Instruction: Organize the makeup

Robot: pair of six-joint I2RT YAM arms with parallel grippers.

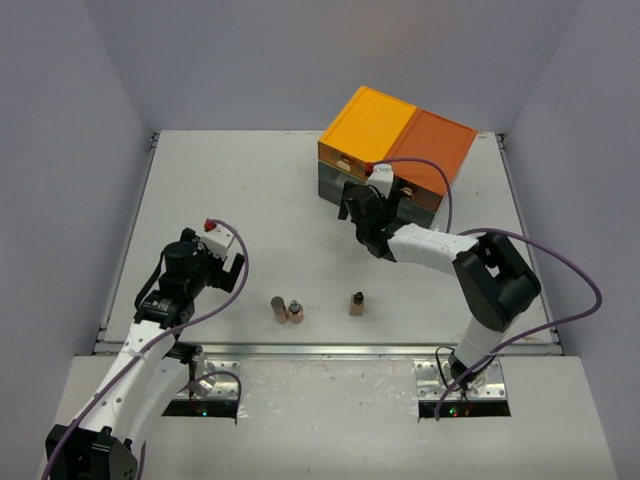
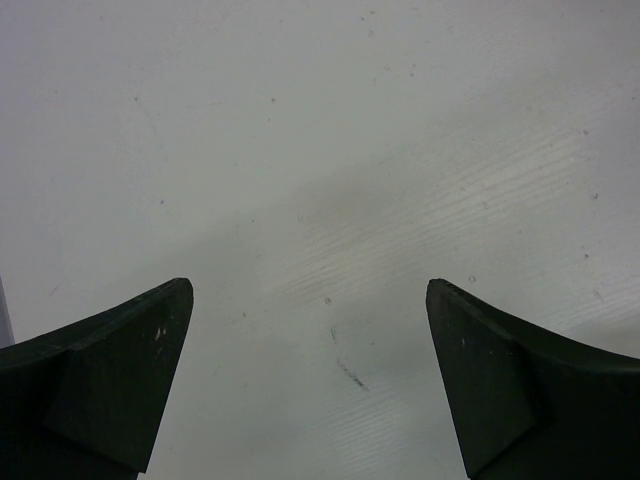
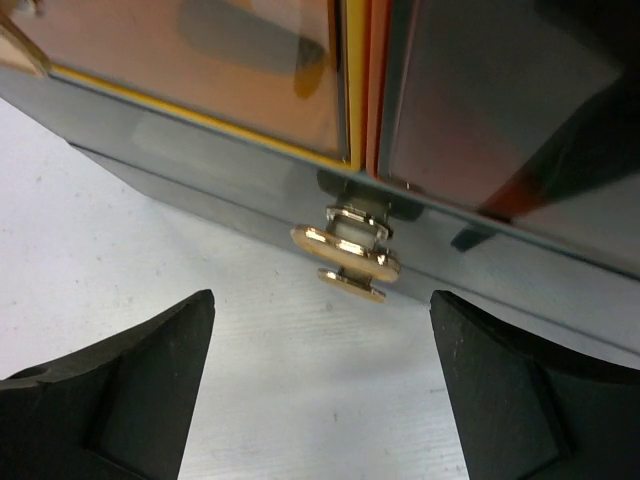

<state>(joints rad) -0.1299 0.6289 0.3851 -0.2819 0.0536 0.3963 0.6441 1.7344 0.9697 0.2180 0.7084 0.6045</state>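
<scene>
Three tiny brown bottles stand near the table's front edge: two side by side [image 1: 278, 309] [image 1: 296, 312] and one apart to the right [image 1: 357, 302]. The green discs, orange tube, white oval and white square are out of view. My right gripper [image 1: 348, 203] is open at the front of the drawer chest [image 1: 395, 145]; in the right wrist view a gold knob [image 3: 345, 252] on the lower dark drawer sits just beyond its spread fingers [image 3: 150, 390]. My left gripper [image 1: 232, 272] is open and empty over bare table at the left.
The chest with yellow and orange tops stands at the back right. Purple cables loop from both wrists. Grey walls enclose the white table [image 1: 230, 190] on three sides.
</scene>
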